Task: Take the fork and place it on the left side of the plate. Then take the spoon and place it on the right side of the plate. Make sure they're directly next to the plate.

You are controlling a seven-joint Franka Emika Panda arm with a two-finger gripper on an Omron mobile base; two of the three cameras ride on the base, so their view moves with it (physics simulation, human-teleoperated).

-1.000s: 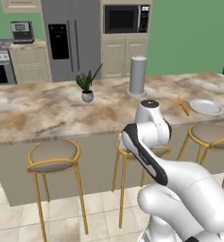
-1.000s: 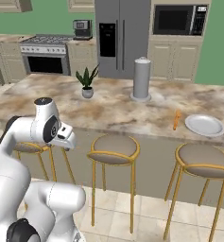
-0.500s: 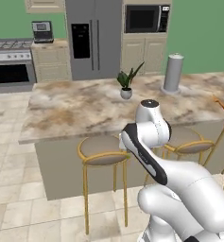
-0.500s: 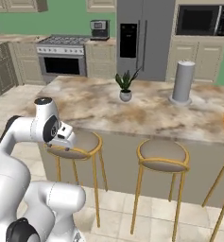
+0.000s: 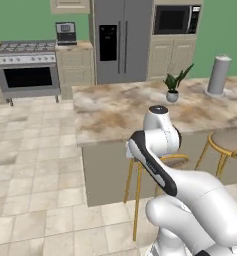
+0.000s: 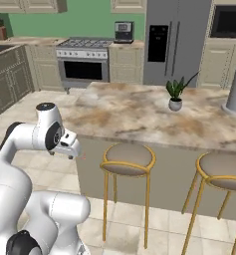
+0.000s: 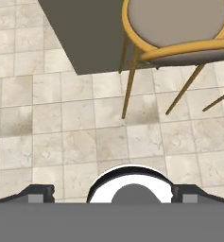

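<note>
From the left base camera, you face the island counter [image 5: 140,107] at its near corner, with a plant [image 5: 173,86] and a grey canister [image 5: 217,75] on top. No fork, spoon or plate lies on the stretch of counter you can see here, so I cannot tell you where they sit from this spot. The arm [image 5: 160,145] is folded low in front of the island, level with a stool [image 5: 162,162]. The risk: if you extend from here, the elbow can strike the counter edge or the stool.

From the right base camera, the arm's wrist hangs below counter height, just beside the island wall, and a second stool [image 6: 224,172] stands further along. The same marble top shows the plant and canister and no cutlery. Reach now and you grope at the wrong end of the island.

From the hand camera, the gripper [image 7: 112,194] points down at floor tiles [image 7: 61,132] and a stool seat. Its fingertips [image 7: 38,194] stand wide apart, holding nothing. Drive carelessly and the open jaws could catch a stool leg.
</note>
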